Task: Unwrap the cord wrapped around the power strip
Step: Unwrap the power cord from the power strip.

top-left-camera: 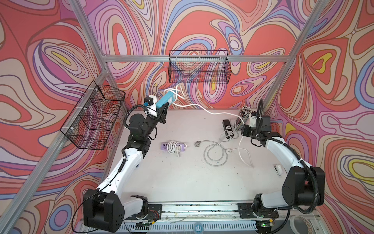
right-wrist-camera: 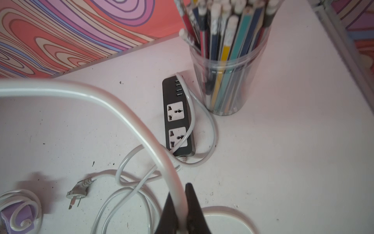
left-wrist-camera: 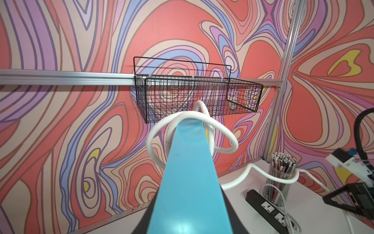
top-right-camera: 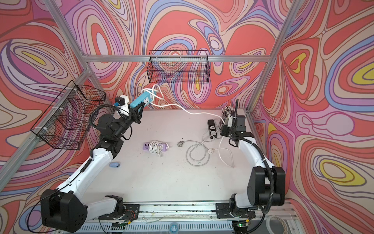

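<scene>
Top views: the left gripper (top-left-camera: 164, 107) is clamped on the blue power strip (top-left-camera: 166, 100), held high above the table (top-left-camera: 192, 178) just under the wire basket (top-left-camera: 199, 68). The white cord (top-left-camera: 194, 105) sags across to the right gripper (top-left-camera: 243, 130), low beside the pencil cup (top-left-camera: 243, 116).
Left wrist view: a few loose turns ring the strip's far end (not tight, but crossing each other).
Right wrist view: the jaws are pressed together on the cord, above the black power strip (right-wrist-camera: 178, 117).
Risk, knotting: pulling straight away could cinch the crossed turns instead of slipping them off.
Risk, snagging: the sagging span passes close to the cup and could tip it.
Risk, slipping: a hard tug may twist the strip out of the left grip.
</scene>
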Controlling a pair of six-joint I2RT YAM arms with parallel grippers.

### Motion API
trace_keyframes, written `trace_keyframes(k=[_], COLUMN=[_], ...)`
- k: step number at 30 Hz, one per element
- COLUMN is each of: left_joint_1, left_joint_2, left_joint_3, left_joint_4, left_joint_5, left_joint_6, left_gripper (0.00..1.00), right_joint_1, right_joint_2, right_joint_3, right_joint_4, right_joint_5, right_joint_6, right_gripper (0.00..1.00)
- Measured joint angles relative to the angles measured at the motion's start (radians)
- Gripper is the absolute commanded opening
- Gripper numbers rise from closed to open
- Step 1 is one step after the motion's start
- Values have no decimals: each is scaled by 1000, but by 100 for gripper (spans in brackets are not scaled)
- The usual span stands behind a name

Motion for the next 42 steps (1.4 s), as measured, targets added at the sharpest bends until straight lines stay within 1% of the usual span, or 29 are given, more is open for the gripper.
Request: trace_keyframes(k=[4,8,14,16,17,19,20,21,23,28,30,32,37,42], left_joint_1=[3,3,9,9,9,10,10,10,10,14,15,15,15,14], left_joint_2=[-10,-11,-11,-11,-11,-11,-11,-11,-10,1,16,34,65,85], left_joint_3=[-3,-10,-13,-13,-13,-13,-13,-13,-13,-9,0,13,44,78], left_joint_4=[6,13,29,40,45,56,60,63,68,78,84,90,110,151], left_joint_5=[1,5,28,41,47,56,62,68,78,123,153,189,279,362], left_joint_6=[-19,-38,-73,-83,-89,-100,-104,-109,-119,-151,-172,-200,-275,-356], left_gripper=[0,0,0,0,0,0,0,0,0,0,0,0,0,0], right_joint_1=[14,53,78,79,78,79,79,79,79,86,99,119,196,328], right_joint_2=[74,141,181,170,157,123,100,74,25,-77,-109,-127,-113,-10], right_joint_3=[-60,-89,-104,-120,-131,-145,-146,-145,-140,-91,-57,-8,84,207], right_joint_4=[82,134,207,234,244,249,249,251,249,231,232,248,382,450], right_joint_5=[-24,-26,-37,-50,-58,-72,-80,-87,-99,-145,-187,-259,-468,-602], right_joint_6=[27,41,41,37,38,27,19,10,1,-27,-37,-45,-58,-116], right_gripper=[0,0,0,18,31,62,75,84,98,99,98,98,98,96])
